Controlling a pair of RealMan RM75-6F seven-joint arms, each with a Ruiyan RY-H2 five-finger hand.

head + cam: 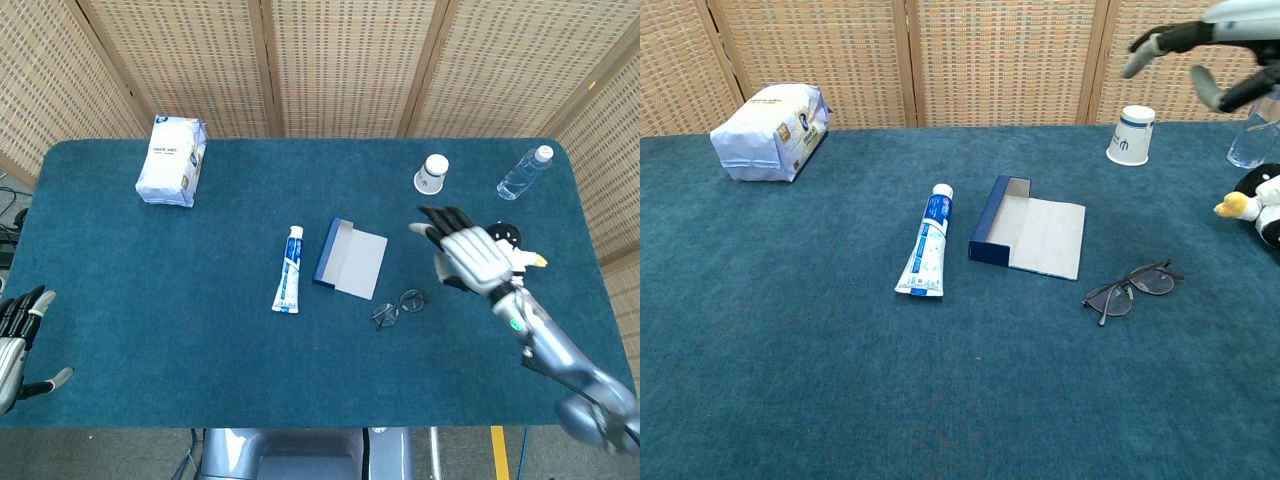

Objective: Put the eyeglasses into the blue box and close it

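The eyeglasses lie flat on the blue cloth, just right of the blue box. The box lies open, its grey lid flap spread toward the glasses. My right hand hovers high over the table, up and right of the glasses, fingers spread and holding nothing. My left hand stays at the table's near left corner, fingers apart, empty, and does not show in the chest view.
A toothpaste tube lies left of the box. A white packet sits at the back left. A paper cup, a water bottle and a plush penguin stand to the right, the penguin partly behind my right hand.
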